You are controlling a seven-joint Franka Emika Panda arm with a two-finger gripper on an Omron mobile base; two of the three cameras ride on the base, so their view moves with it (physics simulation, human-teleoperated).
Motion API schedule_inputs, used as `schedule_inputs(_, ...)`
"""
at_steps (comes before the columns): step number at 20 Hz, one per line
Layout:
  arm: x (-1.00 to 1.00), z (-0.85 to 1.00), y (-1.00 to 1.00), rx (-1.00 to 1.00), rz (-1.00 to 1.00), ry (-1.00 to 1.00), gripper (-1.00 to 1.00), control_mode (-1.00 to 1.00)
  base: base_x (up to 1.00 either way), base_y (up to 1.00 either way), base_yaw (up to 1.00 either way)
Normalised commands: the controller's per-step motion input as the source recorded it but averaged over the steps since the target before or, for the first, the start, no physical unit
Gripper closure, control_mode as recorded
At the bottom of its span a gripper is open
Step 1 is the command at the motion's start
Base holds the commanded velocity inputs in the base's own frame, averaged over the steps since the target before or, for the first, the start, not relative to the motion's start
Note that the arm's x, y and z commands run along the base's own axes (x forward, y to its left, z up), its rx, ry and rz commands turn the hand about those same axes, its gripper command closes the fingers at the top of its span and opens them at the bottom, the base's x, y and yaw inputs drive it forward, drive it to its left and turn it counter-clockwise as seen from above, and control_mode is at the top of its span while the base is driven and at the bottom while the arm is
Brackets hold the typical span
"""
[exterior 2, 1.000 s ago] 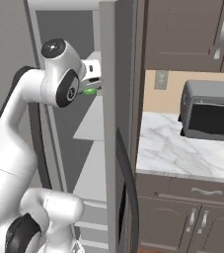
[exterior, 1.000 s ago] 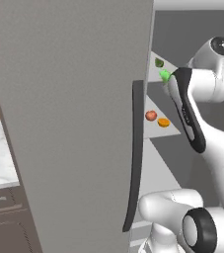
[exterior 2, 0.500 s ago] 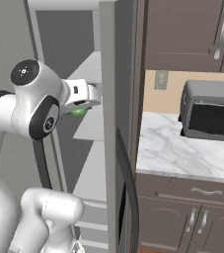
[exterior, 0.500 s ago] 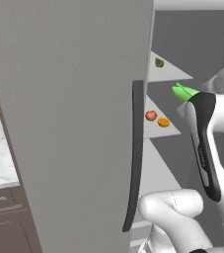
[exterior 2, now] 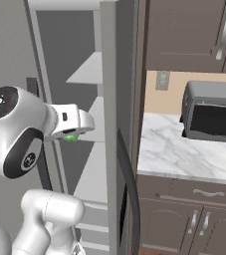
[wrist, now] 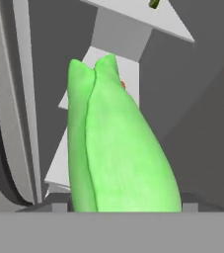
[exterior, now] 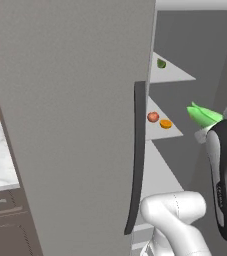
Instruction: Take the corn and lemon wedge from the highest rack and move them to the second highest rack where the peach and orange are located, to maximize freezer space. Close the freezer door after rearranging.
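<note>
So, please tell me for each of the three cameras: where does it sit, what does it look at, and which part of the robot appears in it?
Left base view: behind the arm on its left, facing the freezer door and racks; the arm rises at lower right, holding the corn.
Right base view: behind the arm on its right, facing the freezer and the counter; the arm's white joints show at left.
Hand view: on the hand, looking along the corn toward the racks.
Both base views share the corn, the racks and the door.
</note>
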Motion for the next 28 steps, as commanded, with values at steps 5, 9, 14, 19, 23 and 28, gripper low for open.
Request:
schedule_inputs(5,0.17,-0.24,0.06,0.02,0.0,0.0,1.0,-1.0,0.0,0.0,0.0)
schedule_inputs(9,0.52,-0.21,0.06,0.04,0.0,0.02,1.0,-1.0,0.0,0.0,0.0)
schedule_inputs(14,0.65,-0.32,0.05,0.02,0.0,0.0,1.0,-1.0,0.0,0.0,0.0)
schedule_inputs(19,0.59,-0.38,0.0,0.02,0.0,0.0,1.0,-1.0,0.0,0.0,0.0)
schedule_inputs(23,0.58,-0.36,0.0,0.04,0.0,0.0,1.0,-1.0,0.0,0.0,0.0)
schedule_inputs(28,0.62,-0.24,0.0,0.07,0.0,0.0,1.0,-1.0,0.0,0.0,0.0)
